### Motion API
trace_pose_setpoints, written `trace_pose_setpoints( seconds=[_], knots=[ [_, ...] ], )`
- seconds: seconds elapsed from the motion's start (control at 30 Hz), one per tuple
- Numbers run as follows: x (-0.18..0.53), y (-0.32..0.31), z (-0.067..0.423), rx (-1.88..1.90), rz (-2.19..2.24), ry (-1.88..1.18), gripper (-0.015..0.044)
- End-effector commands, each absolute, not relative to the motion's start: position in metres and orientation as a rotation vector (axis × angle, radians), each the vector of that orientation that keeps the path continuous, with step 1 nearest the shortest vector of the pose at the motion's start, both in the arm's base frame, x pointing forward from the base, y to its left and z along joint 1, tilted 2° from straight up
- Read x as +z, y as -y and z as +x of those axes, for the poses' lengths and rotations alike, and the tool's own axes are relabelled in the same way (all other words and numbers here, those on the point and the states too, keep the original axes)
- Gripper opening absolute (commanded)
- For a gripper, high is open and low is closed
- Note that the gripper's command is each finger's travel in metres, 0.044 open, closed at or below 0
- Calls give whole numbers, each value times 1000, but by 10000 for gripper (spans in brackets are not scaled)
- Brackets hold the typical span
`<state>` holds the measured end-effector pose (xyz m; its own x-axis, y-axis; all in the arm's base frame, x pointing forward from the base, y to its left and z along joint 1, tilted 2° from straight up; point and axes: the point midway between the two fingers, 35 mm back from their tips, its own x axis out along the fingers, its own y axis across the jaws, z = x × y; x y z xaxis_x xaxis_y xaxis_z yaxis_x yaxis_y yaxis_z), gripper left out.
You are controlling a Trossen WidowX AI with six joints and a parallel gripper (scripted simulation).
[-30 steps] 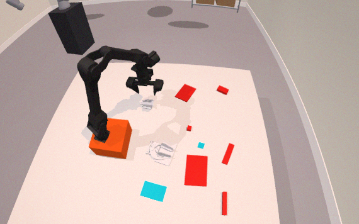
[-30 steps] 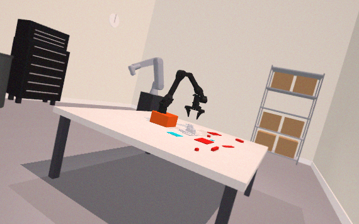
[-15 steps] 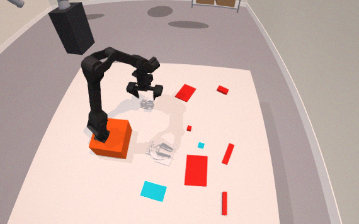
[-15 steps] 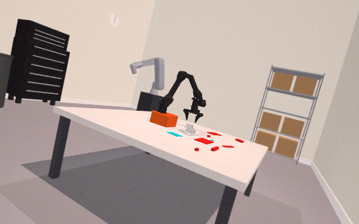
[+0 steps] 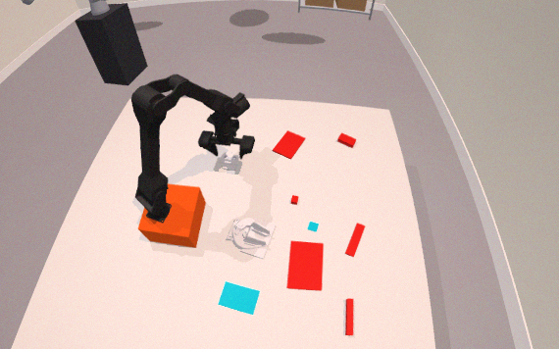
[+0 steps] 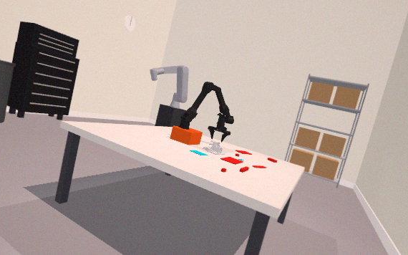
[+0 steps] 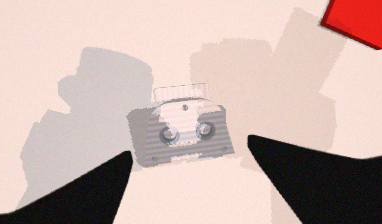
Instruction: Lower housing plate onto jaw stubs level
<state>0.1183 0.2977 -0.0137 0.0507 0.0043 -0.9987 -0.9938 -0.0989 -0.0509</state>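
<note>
The pale grey housing plate [image 5: 228,163] [image 7: 217,142] lies on the table on the far side of the base assembly. It shows two round holes and a ribbed strip along one edge. My gripper [image 5: 229,154] [image 6: 217,139] [image 7: 191,148] is open and empty above the plate, with one finger to each side of it in the wrist view. The pale base assembly [image 5: 256,235] [image 6: 214,148], with a round part and raised bars, stands apart from the plate, nearer the table's middle. The pins and stubs are too small to tell apart.
An orange block [image 5: 177,216] [image 6: 186,135] is under the arm's base. A red plate [image 5: 288,144] [image 7: 362,22] lies right of the gripper. A larger red plate [image 5: 305,266], a cyan plate [image 5: 238,298] and several small red pieces lie around the base assembly.
</note>
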Motion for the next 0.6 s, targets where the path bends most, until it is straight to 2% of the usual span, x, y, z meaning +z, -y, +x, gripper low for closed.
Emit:
trace_pose_setpoints(
  seconds=[0.0, 0.57],
  knots=[
    [-16, -297, 118, 1250, -1306, -1125, 440],
    [-42, -297, 119, 1250, -1307, -1125, 440]
  ],
)
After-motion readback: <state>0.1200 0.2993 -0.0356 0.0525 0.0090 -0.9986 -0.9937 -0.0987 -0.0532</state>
